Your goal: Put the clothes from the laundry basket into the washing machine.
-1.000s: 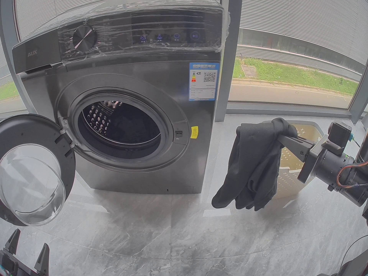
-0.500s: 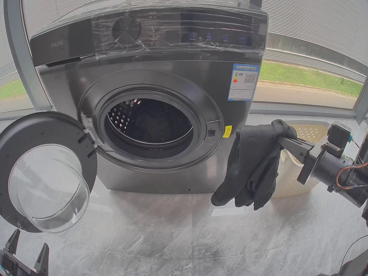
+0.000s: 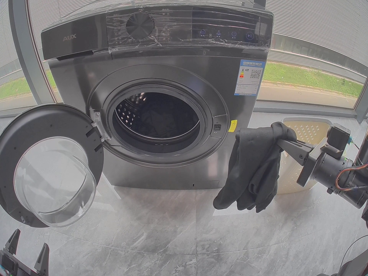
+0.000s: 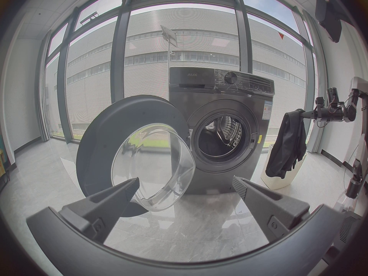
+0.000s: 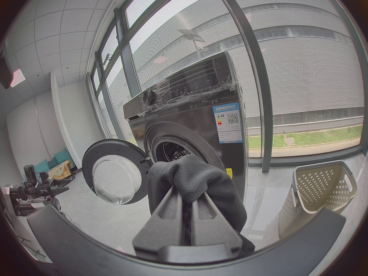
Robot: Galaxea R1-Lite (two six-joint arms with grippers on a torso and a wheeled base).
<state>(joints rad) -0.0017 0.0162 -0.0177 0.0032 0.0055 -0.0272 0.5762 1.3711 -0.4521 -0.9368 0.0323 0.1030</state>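
- The right pincer (image 5: 186,198) is clenched on a dark garment (image 3: 253,165). The right wrist view shows both fingers pressed together with a fold of fabric bunched over their tips.
- The head view shows the rest of the garment hanging free below the grip, with its lower ends clear of the grey marble floor (image 3: 172,227).
- The garment hangs in the air between the washing machine (image 3: 153,58) and the laundry basket (image 3: 306,129). It is in front of the machine's right front corner, outside the drum opening (image 3: 157,115).
- The machine door (image 3: 46,135) is swung fully open to the left. Its clear bowl-shaped window faces outward.
- The left wrist view looks straight into the drum and shows the perforated metal wall and a lifter rib. The head view shows a dark mass low in the drum, and it is crumpled clothing.
- The basket stands upright on the floor, just right of the machine and by the window. The right wrist view shows its perforated walls and a handle slot. In the head view the garment and the right arm cover part of it.
- The left pincer (image 4: 184,183) is released, with its fingers spread wide and nothing between them. It sits low, in front of the open door and well apart from the garment.
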